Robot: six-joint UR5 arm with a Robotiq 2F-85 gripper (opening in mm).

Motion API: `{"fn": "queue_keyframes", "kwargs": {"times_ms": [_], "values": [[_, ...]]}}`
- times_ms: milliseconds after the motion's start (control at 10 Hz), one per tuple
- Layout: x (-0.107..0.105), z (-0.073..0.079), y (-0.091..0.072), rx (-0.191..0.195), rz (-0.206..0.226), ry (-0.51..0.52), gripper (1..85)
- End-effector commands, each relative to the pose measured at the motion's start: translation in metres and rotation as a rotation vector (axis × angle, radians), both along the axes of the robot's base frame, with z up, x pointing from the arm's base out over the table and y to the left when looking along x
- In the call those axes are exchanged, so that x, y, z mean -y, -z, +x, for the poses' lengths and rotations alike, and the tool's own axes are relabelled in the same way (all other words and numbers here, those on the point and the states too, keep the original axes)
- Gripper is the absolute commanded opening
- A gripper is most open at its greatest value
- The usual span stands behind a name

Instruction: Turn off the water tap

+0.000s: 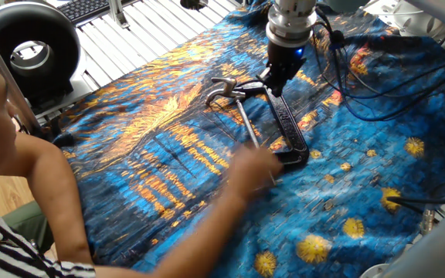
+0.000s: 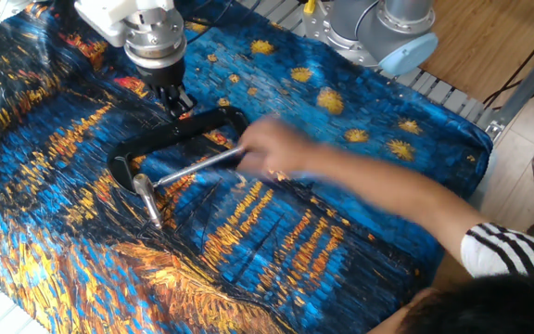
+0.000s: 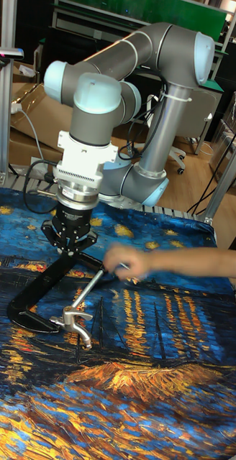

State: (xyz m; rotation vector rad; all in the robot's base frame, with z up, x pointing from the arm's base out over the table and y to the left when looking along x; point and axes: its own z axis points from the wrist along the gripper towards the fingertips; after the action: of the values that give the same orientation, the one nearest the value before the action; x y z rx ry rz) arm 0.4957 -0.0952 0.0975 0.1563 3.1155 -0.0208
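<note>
Premises present as a robotics laboratory or workshop. Evidence: an industrial robot arm (image 3: 143, 93) with grey links and pale blue joint caps occupies the centre of the tall fixed view; slatted aluminium tabletop (image 1: 149, 27) at upper left of one fixed view, draped with a painted-pattern cloth (image 1: 168, 154); a keyboard (image 1: 87, 8) at top left; loose black cables (image 1: 361, 62) at upper right; cardboard boxes (image 3: 32, 115) at left.
</note>
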Motion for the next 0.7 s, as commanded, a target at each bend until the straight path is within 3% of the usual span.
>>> {"fn": "queue_keyframes", "kwargs": {"times_ms": [0, 100, 500, 600], "values": [[0.007, -0.006, -0.003, 0.003, -0.026, 0.018, 1.3], [0.012, -0.003, -0.005, 0.017, -0.046, -0.002, 1.3], [-0.016, 0.003, 0.001, 0.025, 0.041, 0.026, 1.3], [-0.014, 0.005, 0.001, 0.027, 0.03, 0.012, 1.3]]}}
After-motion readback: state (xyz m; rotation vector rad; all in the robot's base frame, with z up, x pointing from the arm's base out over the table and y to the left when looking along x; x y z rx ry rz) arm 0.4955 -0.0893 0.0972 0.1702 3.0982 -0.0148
